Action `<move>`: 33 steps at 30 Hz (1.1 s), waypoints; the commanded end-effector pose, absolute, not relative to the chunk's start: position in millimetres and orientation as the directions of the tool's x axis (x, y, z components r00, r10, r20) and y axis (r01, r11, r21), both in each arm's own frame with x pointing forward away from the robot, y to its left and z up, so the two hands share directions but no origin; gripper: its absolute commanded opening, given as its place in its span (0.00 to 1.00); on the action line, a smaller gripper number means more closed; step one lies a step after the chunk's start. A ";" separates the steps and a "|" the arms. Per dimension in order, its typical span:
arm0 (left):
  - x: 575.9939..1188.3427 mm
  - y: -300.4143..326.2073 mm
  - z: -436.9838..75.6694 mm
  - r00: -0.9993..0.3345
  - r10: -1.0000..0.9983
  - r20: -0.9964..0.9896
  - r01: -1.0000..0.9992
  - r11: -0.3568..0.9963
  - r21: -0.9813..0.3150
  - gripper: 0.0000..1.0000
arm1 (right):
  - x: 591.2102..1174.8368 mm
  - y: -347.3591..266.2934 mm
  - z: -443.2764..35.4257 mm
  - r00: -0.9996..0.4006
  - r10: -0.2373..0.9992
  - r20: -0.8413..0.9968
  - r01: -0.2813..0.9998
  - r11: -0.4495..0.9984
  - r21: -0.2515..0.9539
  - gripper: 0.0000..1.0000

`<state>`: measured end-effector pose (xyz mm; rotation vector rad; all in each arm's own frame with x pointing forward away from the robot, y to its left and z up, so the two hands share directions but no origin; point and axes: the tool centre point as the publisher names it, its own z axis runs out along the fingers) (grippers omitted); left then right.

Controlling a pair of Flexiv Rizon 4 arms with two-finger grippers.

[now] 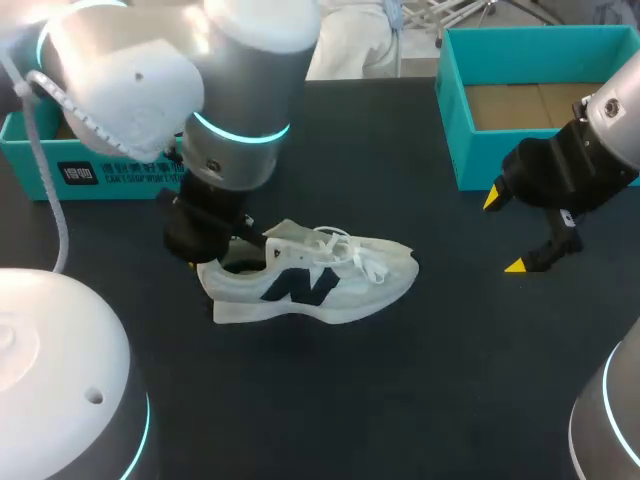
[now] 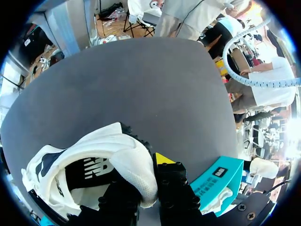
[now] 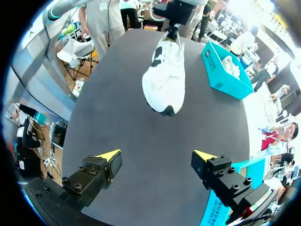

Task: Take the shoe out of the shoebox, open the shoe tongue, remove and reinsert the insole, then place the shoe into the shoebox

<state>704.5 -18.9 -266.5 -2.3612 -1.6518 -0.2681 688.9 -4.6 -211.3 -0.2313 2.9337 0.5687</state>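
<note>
1. Black table top (image 1: 400,400): work surface, and the boxes below sit on it.
2. Open teal cardboard shoebox (image 1: 470,165) at 2 o'clock on the table. Its brown floor shows and there is no shoe in it. A second teal box (image 1: 100,178) sits at 10 o'clock.
3. White mesh sneaker with a dark side logo (image 1: 330,285): out of the shoebox, near table centre, held off the table by the left gripper. Toe points to 3 o'clock, heel to 9 o'clock, laces loose on top.
4. Left gripper (image 1: 215,245): at the heel, clenched on the heel collar, one finger inside the opening and one outside.
5. Right gripper (image 1: 505,233): at 3 o'clock, well apart from the sneaker, between it and the shoebox. Fingers are spread wide, holding nothing.
6. Handling (judgement): the sneaker is light. The upper is soft and the collar folds under a pinch; the sole is stiffer. Loose laces may snag a fingertip. The firmest hold looks to be the heel counter, as now. Take the tongue by its top edge.
7. View differences:
   - The left wrist view best shows the pinch on the collar and the dark lining inside; the arm partly hides both in the head view.
   - The right wrist view shows the sneaker toe-on.
   - It also shows crumpled white paper (image 3: 230,66) in the second box.
</note>
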 end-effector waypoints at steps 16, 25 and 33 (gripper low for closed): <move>719.1 -23.6 -354.5 0.351 0.892 0.285 0.936 -0.344 -0.077 0.00 | 689.5 -3.5 -212.4 -0.978 -0.122 -0.170 -0.177 0.918 0.356 1.00; 721.9 -26.7 -377.2 0.326 0.897 0.298 0.945 -0.313 -0.092 0.00 | 689.5 -3.5 -212.4 -0.978 -0.122 -0.170 -0.177 0.918 0.356 1.00; 722.8 -23.0 -388.3 0.343 0.884 0.316 0.939 -0.334 -0.083 0.33 | 689.5 -3.5 -212.4 -0.978 -0.122 -0.170 -0.177 0.918 0.356 1.00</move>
